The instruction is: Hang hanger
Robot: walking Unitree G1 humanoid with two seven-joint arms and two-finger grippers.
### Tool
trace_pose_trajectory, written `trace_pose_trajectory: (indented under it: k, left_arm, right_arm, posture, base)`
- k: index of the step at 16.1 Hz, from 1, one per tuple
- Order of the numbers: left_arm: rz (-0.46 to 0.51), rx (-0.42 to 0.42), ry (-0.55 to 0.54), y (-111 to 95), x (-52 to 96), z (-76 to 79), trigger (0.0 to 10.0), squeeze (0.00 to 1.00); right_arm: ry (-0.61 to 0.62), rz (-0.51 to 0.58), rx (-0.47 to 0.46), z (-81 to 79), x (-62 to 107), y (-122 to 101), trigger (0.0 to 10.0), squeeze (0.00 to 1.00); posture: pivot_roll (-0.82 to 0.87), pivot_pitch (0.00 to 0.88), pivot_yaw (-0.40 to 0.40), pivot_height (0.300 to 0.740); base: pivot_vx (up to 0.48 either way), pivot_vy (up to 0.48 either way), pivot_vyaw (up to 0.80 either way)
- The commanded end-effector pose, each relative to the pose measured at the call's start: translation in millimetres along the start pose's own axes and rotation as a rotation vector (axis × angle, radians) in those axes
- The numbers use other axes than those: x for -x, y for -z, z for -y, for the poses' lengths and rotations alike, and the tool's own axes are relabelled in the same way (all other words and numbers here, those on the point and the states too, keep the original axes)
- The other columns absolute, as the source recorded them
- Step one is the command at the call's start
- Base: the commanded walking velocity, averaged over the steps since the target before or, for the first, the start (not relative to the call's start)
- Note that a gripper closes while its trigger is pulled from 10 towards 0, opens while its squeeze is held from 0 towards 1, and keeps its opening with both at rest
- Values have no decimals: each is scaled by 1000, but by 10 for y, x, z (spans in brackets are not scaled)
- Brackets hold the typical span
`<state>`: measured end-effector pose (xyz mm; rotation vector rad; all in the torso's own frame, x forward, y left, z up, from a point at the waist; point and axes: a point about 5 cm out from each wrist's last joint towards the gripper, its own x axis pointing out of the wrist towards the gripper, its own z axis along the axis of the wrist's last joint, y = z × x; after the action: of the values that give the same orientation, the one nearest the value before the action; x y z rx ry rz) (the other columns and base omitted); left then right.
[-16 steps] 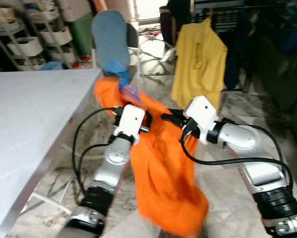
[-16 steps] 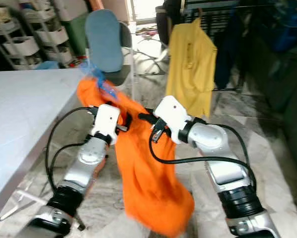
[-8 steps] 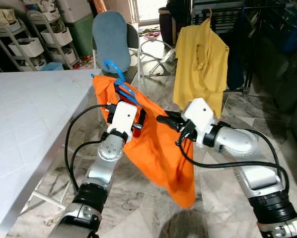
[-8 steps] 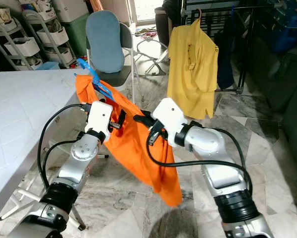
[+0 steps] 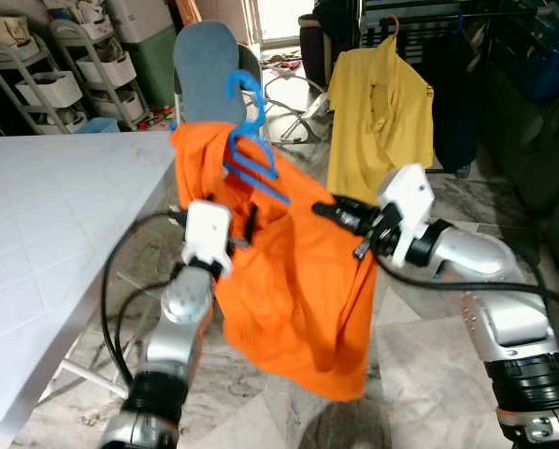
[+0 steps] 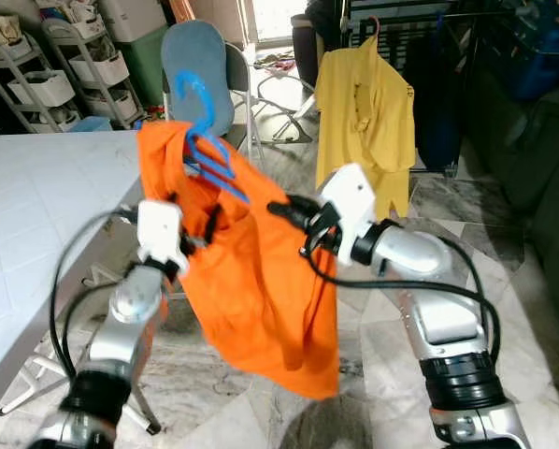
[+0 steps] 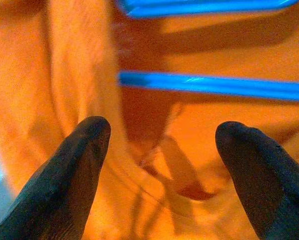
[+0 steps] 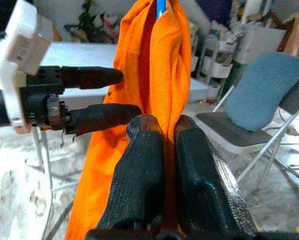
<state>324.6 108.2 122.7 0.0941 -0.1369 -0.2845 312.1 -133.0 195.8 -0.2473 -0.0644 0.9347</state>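
Shirt (image 5: 289, 281) rides a blue hanger (image 5: 251, 154): your right gripper (image 5: 331, 211) pinches its edge, your left gripper (image 7: 157, 165), fingers apparently spread, is near the shirt's front.

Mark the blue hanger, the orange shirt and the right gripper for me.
blue hanger (image 5: 245, 112), left eye view, on the hook's neck.
orange shirt (image 5: 293, 281), left eye view, on the hanging front cloth.
right gripper (image 8: 167, 131), right wrist view, between the fingertips pinching the cloth.
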Motion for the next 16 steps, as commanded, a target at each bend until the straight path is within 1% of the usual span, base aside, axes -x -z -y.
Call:
trace_pose_trajectory:
  k: [1,2,3,4,5,6,7,8,10,11,13,14,16]
  left_arm:
    - [28,-9,63,-69,40,-29,10000,110]
    - [50,-8,99,-107,80,-48,10000,922]
    - [42,-13,144,-114,115,-69,10000,1000]
    - [32,-3,281,-116,198,-51,10000,1000]
    - [27,1,351,-119,247,-32,10000,1000]
    - [-19,28,465,-76,362,-21,10000,1000]
    - [-40,48,509,-55,413,-37,10000,1000]
    - [-78,45,549,-5,455,-70,10000,1000]
    - [-155,18,622,97,516,-167,10000,1000]
    - [-169,-12,666,111,516,-197,10000,1000]
    - [-184,-19,719,98,479,-202,10000,1000]
    - [-184,-24,745,76,445,-195,10000,1000]
    - [-193,-45,757,77,407,-209,10000,1000]
  right_arm:
    - [-36,-14,31,-2,17,27,10000,0]
    - [-45,-39,25,51,81,64,10000,0]
    - [-40,-86,37,137,163,122,10000,0]
    - [-49,-176,54,257,328,243,10000,0]
    - [-65,-207,61,292,404,293,10000,0]
    - [-90,-290,85,371,570,415,10000,0]
    - [-124,-295,73,374,629,430,10000,0]
    - [-143,-295,66,389,668,427,10000,0]
    - [-221,-288,72,397,719,371,10000,0]
    - [-284,-265,69,384,723,286,10000,0]
    - [-366,-242,80,380,735,154,10000,0]
    - [-421,-261,101,381,781,107,10000,0]
    - [-467,-279,111,383,844,69,10000,0]
  posture:
    - [-154,0,135,740]
    - [-154,0,135,740]
    - [-154,0,135,740]
    - [-147,0,134,740]
    - [-147,0,134,740]
    - [-142,0,134,740]
    - [-140,0,139,740]
    - [-136,0,141,740]
    - [-136,0,147,740]
    - [-137,0,149,740]
    - [-144,0,160,740]
    - [-148,0,166,740]
    - [-151,0,170,740]
  base:
    - [0,0,0]
    - [0,0,0]
    - [0,0,0]
    - [0,0,0]
    - [0,0,0]
    - [0,0,0]
    - [0,0,0]
    - [0,0,0]
    - [0,0,0]
    - [0,0,0]
    - [0,0,0]
    - [0,0,0]
    - [0,0,0]
